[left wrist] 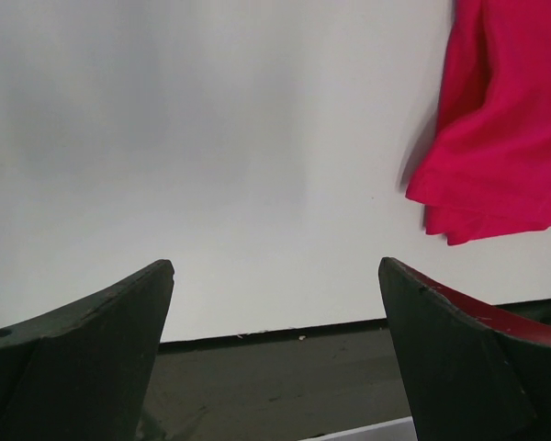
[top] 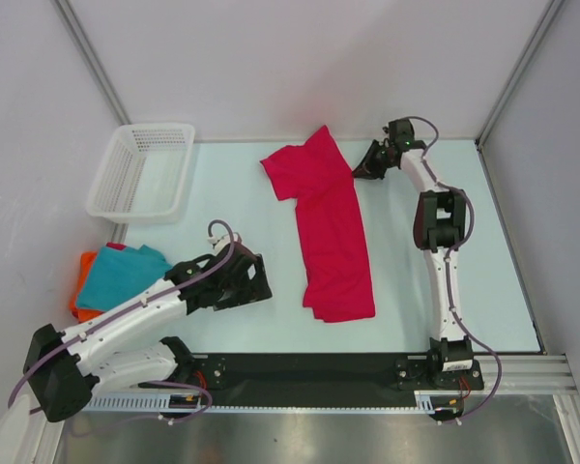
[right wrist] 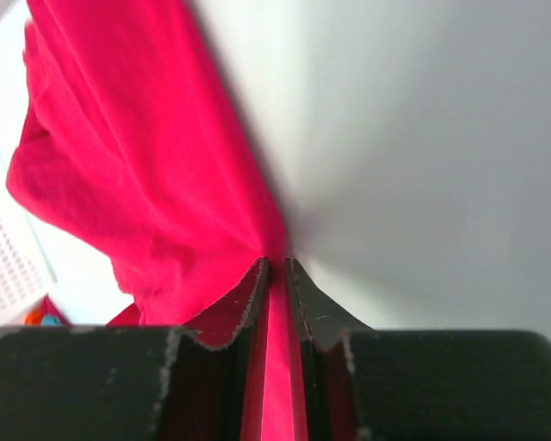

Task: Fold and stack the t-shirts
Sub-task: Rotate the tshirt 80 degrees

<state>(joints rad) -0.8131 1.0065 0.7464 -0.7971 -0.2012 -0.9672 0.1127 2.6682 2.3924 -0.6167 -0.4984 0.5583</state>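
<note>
Crimson t-shirt (top: 331, 232): lies on the table (top: 445, 271) as a long narrow band from 12 o'clock down to 6 o'clock, one sleeve poking out toward 11. It looks doubled lengthwise, likely the first fold of several.
Right gripper (top: 369, 162): at about 1 o'clock, on the shirt's far right edge. The wrist view shows its jaws a thin slit apart with crimson cloth running through the slit; I cannot tell whether they pinch it or are letting go. The low reach suits laying that edge flat.
Left gripper (top: 242, 280): at 7 o'clock over bare table, jaws fully spread and holding nothing. The shirt's near hem sits at its 2 o'clock, so it seems parked ready for that corner.
Teal t-shirt (top: 126, 275): at 8 o'clock, on the orange t-shirt (top: 81, 295), probably the stack to add to.
Basket (top: 140, 172): at 10 o'clock, well apart.
</note>
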